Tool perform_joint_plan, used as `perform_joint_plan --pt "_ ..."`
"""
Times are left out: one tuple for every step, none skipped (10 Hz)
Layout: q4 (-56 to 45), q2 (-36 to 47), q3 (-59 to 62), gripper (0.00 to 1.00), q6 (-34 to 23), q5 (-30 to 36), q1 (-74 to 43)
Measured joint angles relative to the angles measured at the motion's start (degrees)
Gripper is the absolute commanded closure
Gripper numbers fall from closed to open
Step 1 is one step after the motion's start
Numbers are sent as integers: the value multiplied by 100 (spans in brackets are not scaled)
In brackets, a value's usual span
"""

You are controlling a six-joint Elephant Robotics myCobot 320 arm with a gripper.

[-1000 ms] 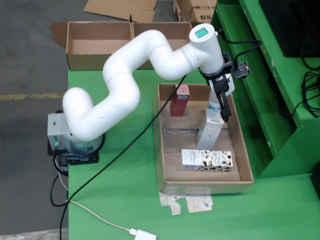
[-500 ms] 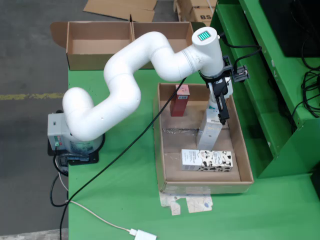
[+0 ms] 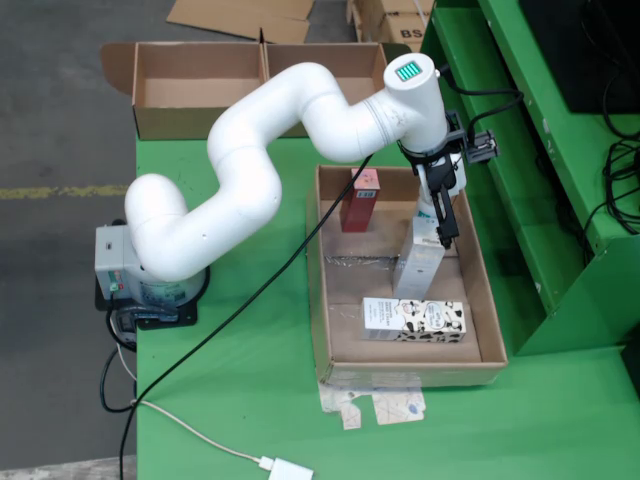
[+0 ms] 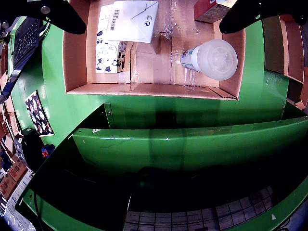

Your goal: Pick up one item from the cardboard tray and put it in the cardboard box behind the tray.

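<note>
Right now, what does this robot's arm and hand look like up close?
The arm is glossy white, made of fat rounded tubes joined like elbows, on a grey base. Its top end carries a small green lit screen. The hand is black with slim fingers, and black cables trail from it across the green table.

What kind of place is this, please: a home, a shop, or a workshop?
Probably a lab or warehouse test cell: a green metal workbench on bare concrete floor, a bench-mounted white robot arm, and stacked cardboard cartons behind.

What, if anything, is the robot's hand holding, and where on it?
Nothing visibly. The hand hangs beside the upright white carton in the tray; no grip shows.
</note>
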Motion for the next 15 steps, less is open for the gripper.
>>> perform_joint_plan --pt "0 0 0 0 0 0 0" --pt "0 0 0 0 0 18 0" --pt "-105 0 0 0 0 88 -18" --pt "-105 -26 0 0 0 132 -18" --pt "-105 -123 0 0 0 141 -18" --pt "-123 -123 9 0 0 141 -18" --pt "-96 -140 0 0 0 141 -18" --pt "71 -272 9 0 0 141 -9" --pt "79 -325 0 0 0 141 9" --pt "79 -325 0 0 0 141 9" --pt "79 -325 0 0 0 141 0" --pt "79 -325 0 0 0 141 0" --pt "79 -325 0 0 0 141 0" --pt "79 -325 0 0 0 141 0" --pt "79 -325 0 0 0 141 0"
